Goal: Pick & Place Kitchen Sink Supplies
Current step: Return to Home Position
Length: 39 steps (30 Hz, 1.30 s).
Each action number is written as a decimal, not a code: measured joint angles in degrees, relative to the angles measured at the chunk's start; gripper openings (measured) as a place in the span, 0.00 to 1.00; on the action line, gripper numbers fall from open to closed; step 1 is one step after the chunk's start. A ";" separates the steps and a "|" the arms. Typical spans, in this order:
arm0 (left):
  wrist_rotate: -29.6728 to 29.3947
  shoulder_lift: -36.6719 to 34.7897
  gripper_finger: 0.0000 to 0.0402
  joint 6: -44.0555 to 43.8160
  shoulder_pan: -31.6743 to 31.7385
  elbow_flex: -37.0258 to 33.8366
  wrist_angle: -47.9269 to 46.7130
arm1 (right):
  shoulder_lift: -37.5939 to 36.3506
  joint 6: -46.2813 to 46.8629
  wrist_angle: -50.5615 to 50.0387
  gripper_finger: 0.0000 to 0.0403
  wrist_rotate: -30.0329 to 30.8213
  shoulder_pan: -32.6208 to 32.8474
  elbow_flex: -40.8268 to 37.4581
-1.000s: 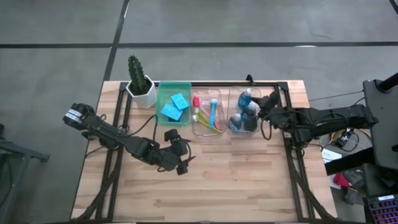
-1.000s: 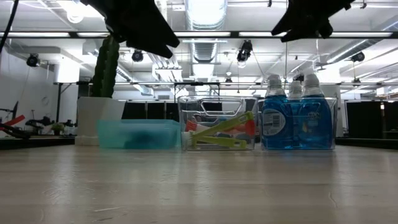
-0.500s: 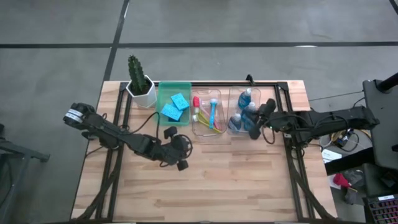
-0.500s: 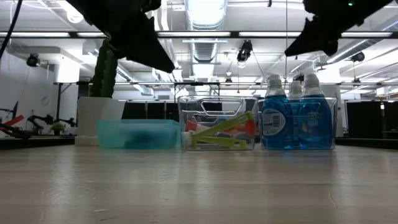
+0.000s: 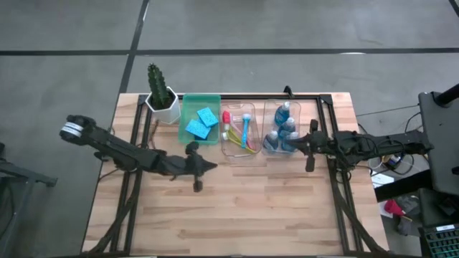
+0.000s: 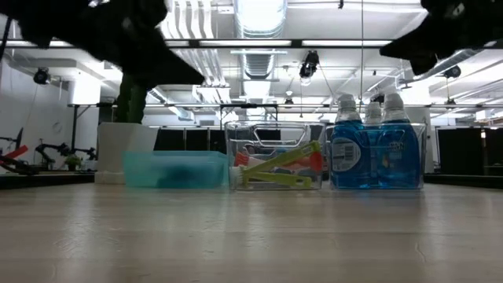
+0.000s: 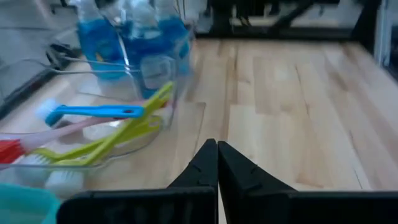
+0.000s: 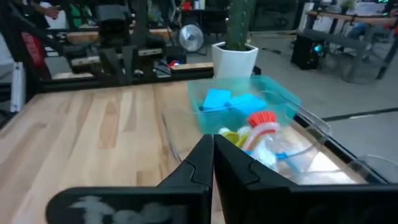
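Blue sponges point(image 5: 201, 122) lie in a green bin point(image 5: 186, 107). Pink, yellow-green and blue brushes point(image 5: 241, 132) lie in a clear bin point(image 7: 93, 134). Blue bottles point(image 5: 282, 126) stand in a second clear bin point(image 6: 376, 154). My left gripper point(image 5: 211, 166) is shut and empty above the bare wood, just near of the green bin; the left wrist view shows its closed tips point(image 7: 217, 147). My right gripper point(image 5: 296, 143) is shut and empty at the right side of the bottle bin, pointing toward the table's left; its tips point(image 8: 212, 139) are together.
A cactus in a white pot point(image 5: 163, 97) stands at the far left corner beside the green bin. The three bins stand in a row along the table's far side. The wooden table top point(image 5: 244, 208) stretches bare toward the near edge.
Both grippers have shut with nothing in them. My right gripper has come off the bottle bin toward the near and right edges and turned level. My left arm has drawn back toward the left edge, its gripper shifting slightly toward the far edge.
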 joint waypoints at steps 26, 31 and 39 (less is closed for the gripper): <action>7.27 -36.39 0.00 3.01 1.80 -31.78 19.87 | -20.61 -6.07 5.55 0.02 -5.25 0.09 -16.88; 4.10 -41.79 0.00 4.22 1.80 -31.78 10.47 | -23.76 -4.88 -5.22 0.02 -5.37 0.09 -12.87; -18.45 -44.96 0.00 -4.55 1.80 -31.80 5.32 | -23.67 -8.85 -0.12 0.02 -10.70 0.10 -13.61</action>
